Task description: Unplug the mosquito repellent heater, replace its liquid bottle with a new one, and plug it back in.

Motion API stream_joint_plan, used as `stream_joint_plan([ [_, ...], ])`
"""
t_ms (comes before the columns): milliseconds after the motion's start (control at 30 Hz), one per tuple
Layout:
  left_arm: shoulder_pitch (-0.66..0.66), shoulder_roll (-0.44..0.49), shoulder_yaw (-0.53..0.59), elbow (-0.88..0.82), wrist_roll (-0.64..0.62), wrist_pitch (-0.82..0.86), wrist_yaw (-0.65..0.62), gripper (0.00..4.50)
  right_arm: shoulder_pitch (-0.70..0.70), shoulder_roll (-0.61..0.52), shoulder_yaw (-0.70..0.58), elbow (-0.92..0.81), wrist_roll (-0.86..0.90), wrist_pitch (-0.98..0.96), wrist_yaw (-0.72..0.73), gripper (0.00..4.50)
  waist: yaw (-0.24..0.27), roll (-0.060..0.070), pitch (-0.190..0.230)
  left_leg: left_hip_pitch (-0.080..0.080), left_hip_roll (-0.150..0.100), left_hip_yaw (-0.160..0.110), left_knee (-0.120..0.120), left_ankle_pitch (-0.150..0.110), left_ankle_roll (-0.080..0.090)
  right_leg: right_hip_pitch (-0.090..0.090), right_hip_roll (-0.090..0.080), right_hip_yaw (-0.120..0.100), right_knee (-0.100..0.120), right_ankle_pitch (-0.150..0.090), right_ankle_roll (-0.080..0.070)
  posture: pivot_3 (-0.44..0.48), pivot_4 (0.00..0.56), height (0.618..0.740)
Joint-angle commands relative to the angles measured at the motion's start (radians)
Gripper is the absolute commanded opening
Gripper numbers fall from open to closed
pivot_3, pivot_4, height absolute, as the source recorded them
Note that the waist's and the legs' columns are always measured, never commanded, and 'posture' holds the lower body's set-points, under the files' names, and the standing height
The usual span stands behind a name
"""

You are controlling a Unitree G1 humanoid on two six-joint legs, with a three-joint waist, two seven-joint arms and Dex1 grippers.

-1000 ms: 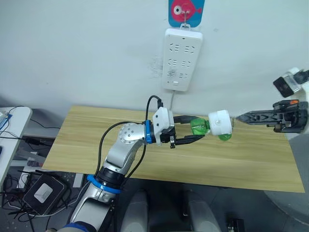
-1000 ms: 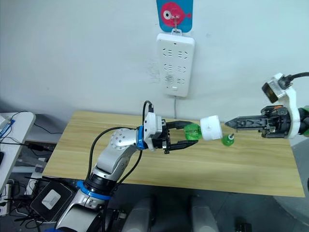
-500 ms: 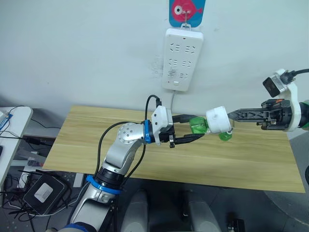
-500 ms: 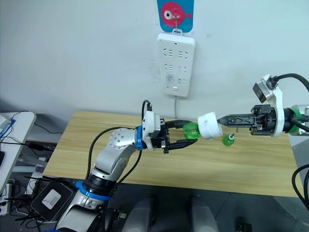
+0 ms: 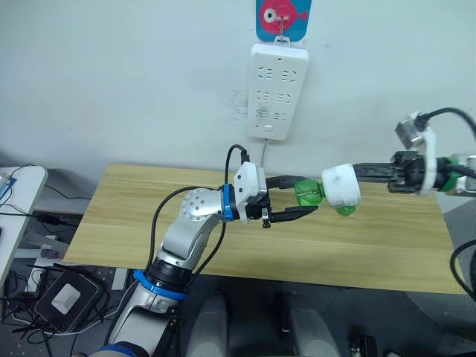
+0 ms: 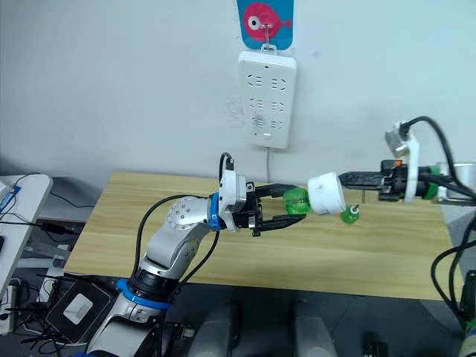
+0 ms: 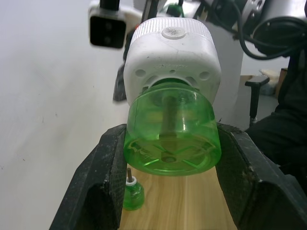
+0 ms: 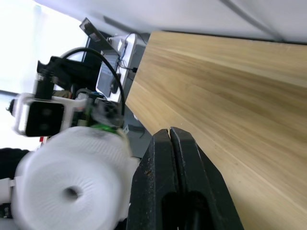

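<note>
Item: small white rounded plastic mosquito repellent heater [image 5: 341, 184], ribbed end cap, with translucent green liquid bottle [image 5: 307, 193] screwed into its socket; held above the light wooden table [image 5: 223, 245]. Left gripper [image 5: 306, 196]: 2 black fingers clamped on the green bottle's sides. Right gripper [image 8: 170, 136]: fingers pressed together, empty, tips just beside the heater. 1 spare small green bottle [image 6: 351, 216] stands upright on the table. White multi-socket power strip [image 5: 274, 90] hangs on the wall.
</note>
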Motion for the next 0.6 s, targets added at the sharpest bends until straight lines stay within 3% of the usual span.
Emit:
stream_joint_plan([
  [33, -0.018, -0.010, 0.000, -0.028, -0.015, -0.003, 0.002, 2.27, 0.013, 0.050, -0.032, -0.081, 0.001, -0.009, -0.017, 0.03, 0.000, 0.000, 0.000, 0.000, 0.000, 0.000, 0.000, 0.000, 0.000, 0.000, 0.000, 0.000, 0.000, 0.000, 0.000, 0.012, 0.288, 0.740],
  [133, -0.028, -0.015, 0.014, -0.013, -0.017, 0.009, 0.024, 2.27, 0.041, 0.081, -0.059, -0.124, 0.028, 0.039, -0.022, 0.03, 0.001, 0.000, 0.000, 0.000, 0.000, -0.001, 0.000, 0.000, 0.000, 0.000, 0.000, 0.000, 0.000, 0.000, 0.000, 0.018, 0.293, 0.740],
  [333, -0.037, 0.004, 0.030, 0.024, 0.024, -0.021, 0.054, 2.27, 0.153, -0.021, -0.063, -0.301, 0.258, 0.107, 0.002, 0.03, 0.007, 0.000, 0.000, 0.000, 0.000, -0.001, 0.000, 0.000, 0.000, 0.001, -0.003, 0.000, 0.000, 0.000, 0.000, 0.022, 0.306, 0.740],
  [600, -0.029, 0.001, 0.017, 0.026, 0.035, -0.026, 0.048, 2.27, 0.042, -0.033, -0.033, -0.253, 0.482, 0.106, -0.136, 0.03, -0.003, -0.001, 0.001, 0.000, 0.001, -0.001, 0.000, 0.000, 0.000, 0.000, 0.001, 0.000, 0.000, 0.000, 0.000, 0.009, 0.306, 0.740],
])
